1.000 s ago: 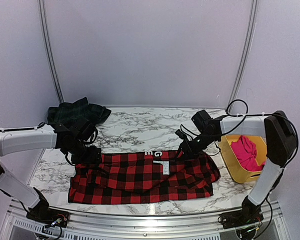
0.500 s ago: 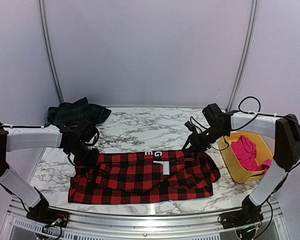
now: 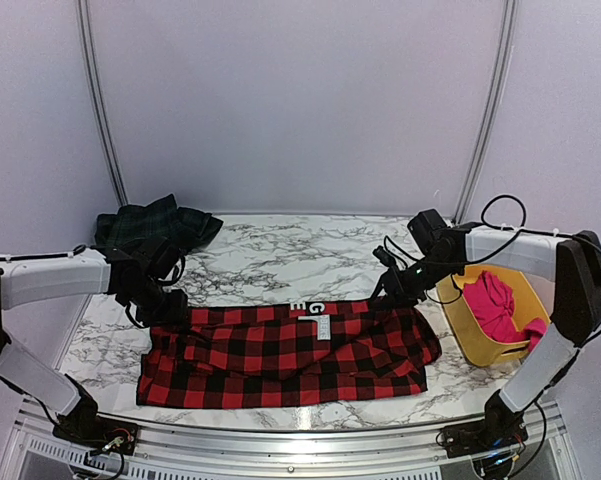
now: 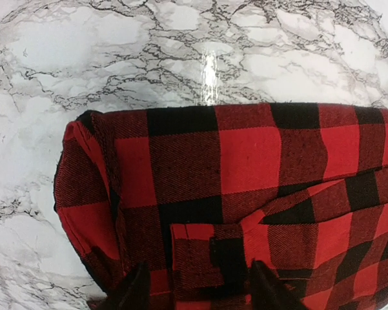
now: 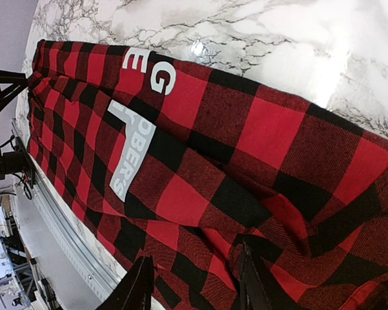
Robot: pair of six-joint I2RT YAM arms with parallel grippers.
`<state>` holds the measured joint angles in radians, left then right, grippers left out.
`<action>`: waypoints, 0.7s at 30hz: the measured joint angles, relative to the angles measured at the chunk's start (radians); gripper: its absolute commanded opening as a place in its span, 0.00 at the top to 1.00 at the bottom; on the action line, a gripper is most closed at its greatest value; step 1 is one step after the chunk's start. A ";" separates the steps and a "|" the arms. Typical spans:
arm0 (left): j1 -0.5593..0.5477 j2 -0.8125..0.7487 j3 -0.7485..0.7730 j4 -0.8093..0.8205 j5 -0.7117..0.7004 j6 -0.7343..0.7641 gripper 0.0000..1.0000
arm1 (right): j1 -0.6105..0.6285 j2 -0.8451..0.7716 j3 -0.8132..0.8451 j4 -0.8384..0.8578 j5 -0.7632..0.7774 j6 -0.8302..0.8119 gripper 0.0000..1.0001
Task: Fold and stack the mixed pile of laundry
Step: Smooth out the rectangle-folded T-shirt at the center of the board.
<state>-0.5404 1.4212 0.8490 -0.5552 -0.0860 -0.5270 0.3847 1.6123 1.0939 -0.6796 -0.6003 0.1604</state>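
altogether three garments: checked (image 3: 280, 350), pink (image 3: 495, 305), plaid (image 3: 155, 222); left fingers (image 4: 137, 290), right fingers (image 5: 140, 287) agape, empty

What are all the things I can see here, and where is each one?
Checked garment: one, red and black with white letters, spread flat across the near middle of the table.
Plaid garment: one, dark green and black, bunched at the table's far left corner.
Pink garment: one, magenta pink, crumpled inside the tub.
Tub: one, yellow, on the right side of the table.
Table: one, white marble with grey veins, under everything.
Left arm: one, white and black, reaching to the checked garment's left end.
Right arm: one, white and black, reaching to its right end.
Left pincer: one, black, open over the checked cloth.
Right pincer: one, black, open over the checked cloth.
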 measured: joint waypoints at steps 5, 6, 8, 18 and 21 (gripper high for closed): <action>-0.009 -0.009 0.063 -0.003 0.019 0.035 0.33 | 0.000 -0.008 0.000 -0.012 0.005 0.016 0.59; -0.016 -0.014 0.083 -0.003 0.020 0.048 0.33 | 0.000 -0.014 0.000 -0.015 0.007 0.024 0.60; -0.044 -0.018 0.124 0.000 0.027 0.077 0.33 | 0.003 -0.032 0.000 -0.013 0.008 0.045 0.60; -0.204 0.185 0.245 0.042 0.106 0.148 0.34 | 0.134 0.074 0.073 0.074 0.022 0.138 0.60; -0.237 0.251 0.264 0.058 0.134 0.149 0.34 | 0.142 0.122 0.072 0.077 0.048 0.138 0.61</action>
<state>-0.7769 1.6726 1.1126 -0.4976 0.0475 -0.3779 0.5266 1.7348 1.1664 -0.6022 -0.5522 0.2985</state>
